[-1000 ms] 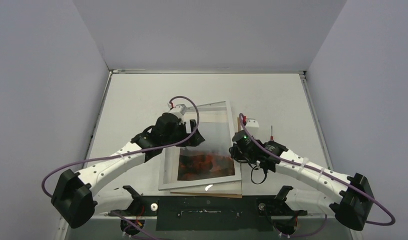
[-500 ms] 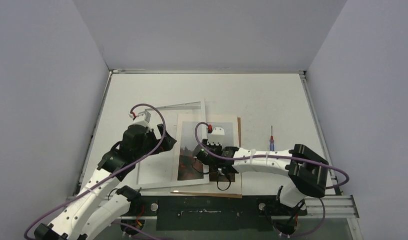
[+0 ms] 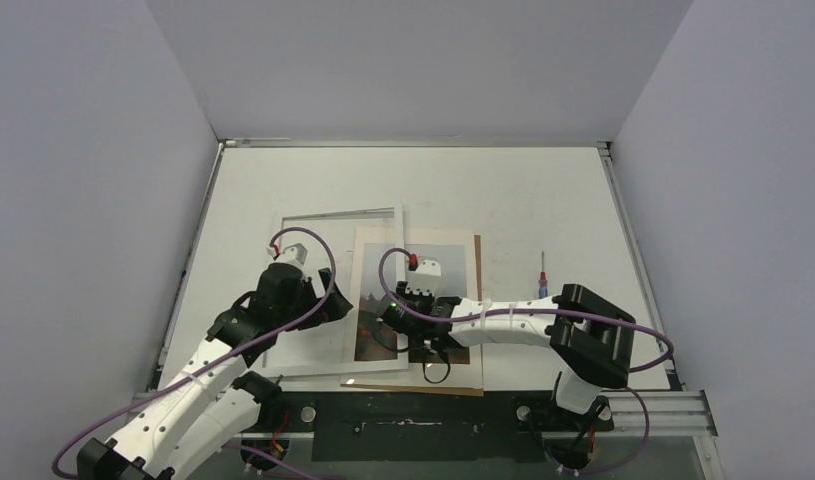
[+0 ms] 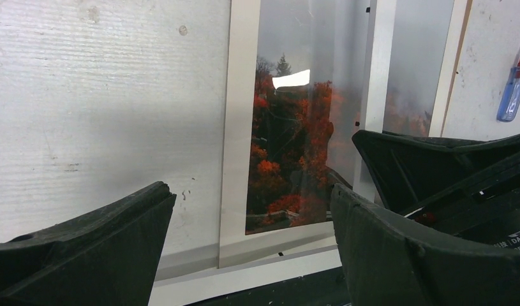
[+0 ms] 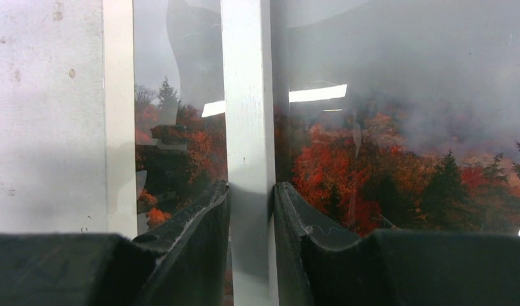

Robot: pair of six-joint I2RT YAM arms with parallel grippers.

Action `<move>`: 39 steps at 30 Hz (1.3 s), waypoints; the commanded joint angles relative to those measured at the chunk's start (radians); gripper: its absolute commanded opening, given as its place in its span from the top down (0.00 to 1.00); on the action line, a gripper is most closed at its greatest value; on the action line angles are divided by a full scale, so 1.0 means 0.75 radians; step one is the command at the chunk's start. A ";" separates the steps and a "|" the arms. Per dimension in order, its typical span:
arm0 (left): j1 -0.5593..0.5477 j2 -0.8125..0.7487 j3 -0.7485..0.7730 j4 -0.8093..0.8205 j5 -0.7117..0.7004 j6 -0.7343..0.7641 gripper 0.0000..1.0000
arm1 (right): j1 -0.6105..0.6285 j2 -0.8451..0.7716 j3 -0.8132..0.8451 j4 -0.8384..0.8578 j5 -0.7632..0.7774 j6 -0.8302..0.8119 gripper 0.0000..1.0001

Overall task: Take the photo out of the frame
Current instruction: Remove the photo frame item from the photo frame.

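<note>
The frame (image 3: pixel 333 213) lies flat at the left, its white strips overlapping the left part of the photo (image 3: pixel 451 255). The photo, grey sky over red trees, rests on the brown backing board (image 3: pixel 455 384). My right gripper (image 3: pixel 391 318) is shut on the frame's right strip (image 5: pixel 247 127), with a finger pressed against each side. The photo (image 5: pixel 404 153) shows on both sides of that strip. My left gripper (image 3: pixel 331 305) hangs open over the frame with nothing between its fingers (image 4: pixel 85 255). Below it lie the photo (image 4: pixel 289 140) and the frame's near strip (image 4: pixel 244 280).
A small red-and-blue screwdriver (image 3: pixel 543 276) lies on the table right of the backing board, also seen as the screwdriver (image 4: pixel 513 89) in the left wrist view. Grey walls enclose the table on three sides. The arm bases sit at the near edge.
The frame has slid left off most of the photo. My left arm has drawn back left and its jaws opened a little wider. My right arm has moved the frame's right strip left.
</note>
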 commanded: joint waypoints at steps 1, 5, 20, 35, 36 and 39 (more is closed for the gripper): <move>0.008 0.024 -0.010 0.090 0.069 -0.014 0.08 | 0.008 -0.060 -0.017 0.084 0.076 0.058 0.99; 0.008 0.069 -0.021 0.156 0.134 -0.022 0.08 | 0.009 -0.037 -0.022 0.118 0.008 0.021 0.89; 0.000 0.279 -0.073 0.457 0.452 0.014 0.09 | -0.017 -0.542 -0.227 -0.275 0.043 -0.041 0.40; -0.296 0.545 -0.013 0.656 0.402 0.022 0.10 | -0.040 -1.318 -0.820 -0.505 -0.241 0.196 0.41; -0.305 0.553 -0.003 0.643 0.391 0.028 0.10 | -0.040 -1.318 -0.844 -0.467 -0.262 0.201 0.42; -0.315 0.570 0.021 0.568 0.329 0.051 0.10 | -0.038 -1.273 -0.883 -0.378 -0.285 0.221 0.45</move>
